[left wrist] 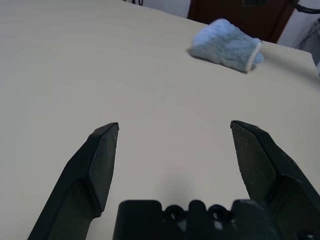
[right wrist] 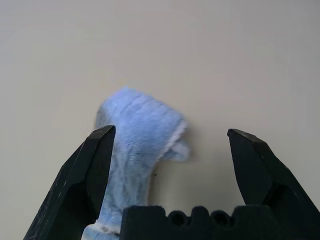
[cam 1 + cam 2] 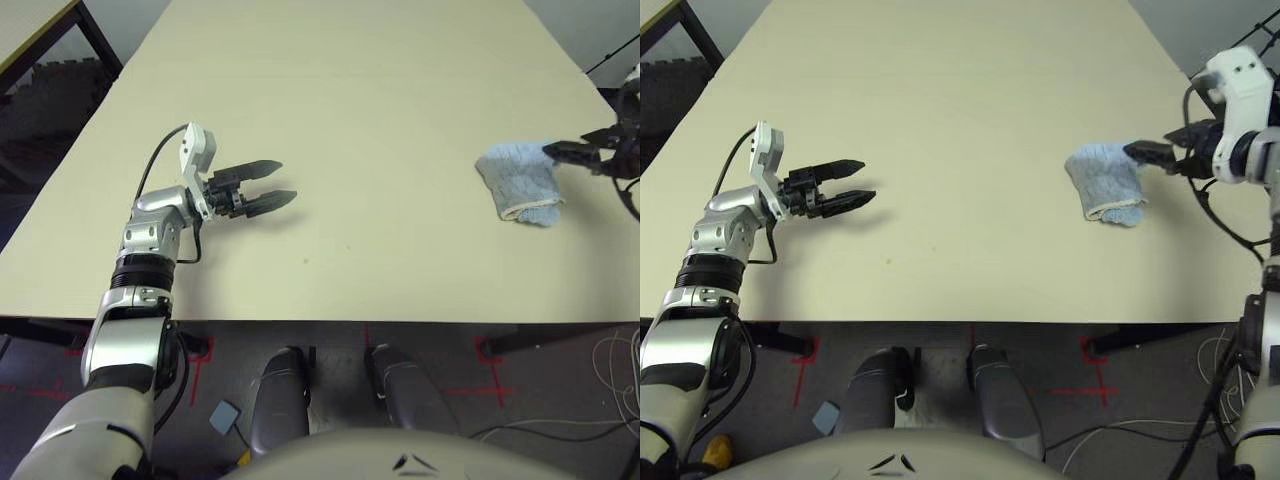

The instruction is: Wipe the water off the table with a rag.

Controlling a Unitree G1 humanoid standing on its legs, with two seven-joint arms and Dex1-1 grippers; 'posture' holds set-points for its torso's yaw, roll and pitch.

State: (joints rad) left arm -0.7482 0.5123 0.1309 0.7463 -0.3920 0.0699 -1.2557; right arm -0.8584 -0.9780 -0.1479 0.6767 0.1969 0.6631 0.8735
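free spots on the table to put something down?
Most of the table is bare: the whole far half, plus the wide middle stretch between the left gripper and the rag. The right edge is crowded, where the open right gripper sits at the rag.

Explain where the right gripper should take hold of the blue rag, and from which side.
Grip the raised, bunched fold of the rag at its end nearest the right gripper, coming in from the robot's right. The rag lies crumpled on the table, standing up enough to pinch, and the open gripper already faces that end, so a short, slightly downward approach probably suffices.
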